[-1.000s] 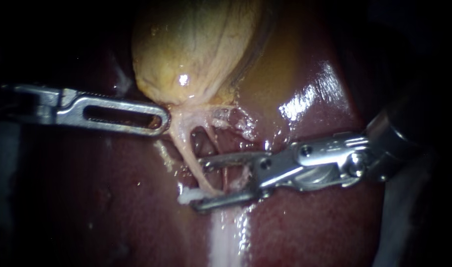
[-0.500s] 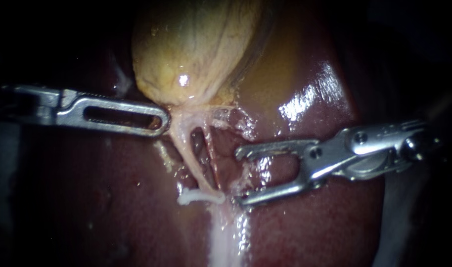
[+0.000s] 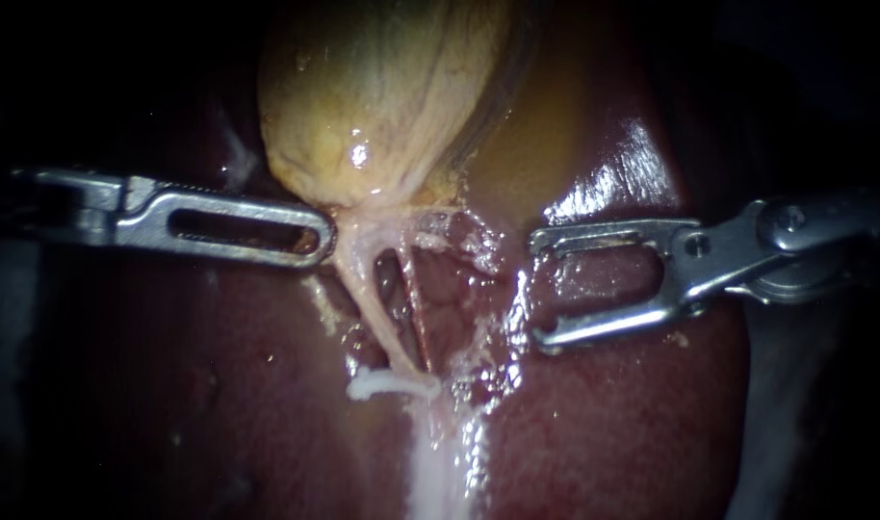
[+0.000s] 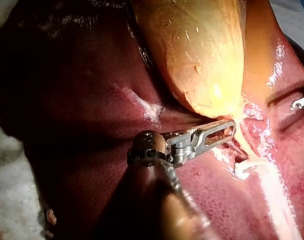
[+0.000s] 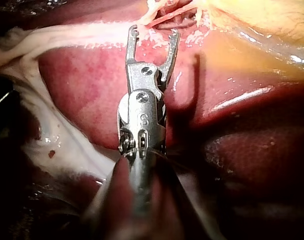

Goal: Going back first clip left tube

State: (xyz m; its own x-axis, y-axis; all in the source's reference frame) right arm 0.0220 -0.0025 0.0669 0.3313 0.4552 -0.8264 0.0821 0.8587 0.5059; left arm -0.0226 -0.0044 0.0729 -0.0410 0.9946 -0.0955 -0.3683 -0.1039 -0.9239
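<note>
Liver (image 3: 604, 424) lies bare and glossy around the right instrument (image 3: 538, 289), whose jaws gape empty with open room on every side of their tips. White clip (image 3: 390, 383) sits across the lower end of the left tube (image 3: 375, 306), near those tips yet clear of them. Left instrument (image 3: 319, 235) has its jaws closed on the narrow lower end of the gallbladder (image 3: 382, 96), just above that tube.

I can read no writing, label, brand, number or sign on the tissue in any view: none on the liver (image 3: 604, 453), none on the gallbladder (image 3: 382, 87), none on the tubes (image 3: 363, 279) beneath it.
</note>
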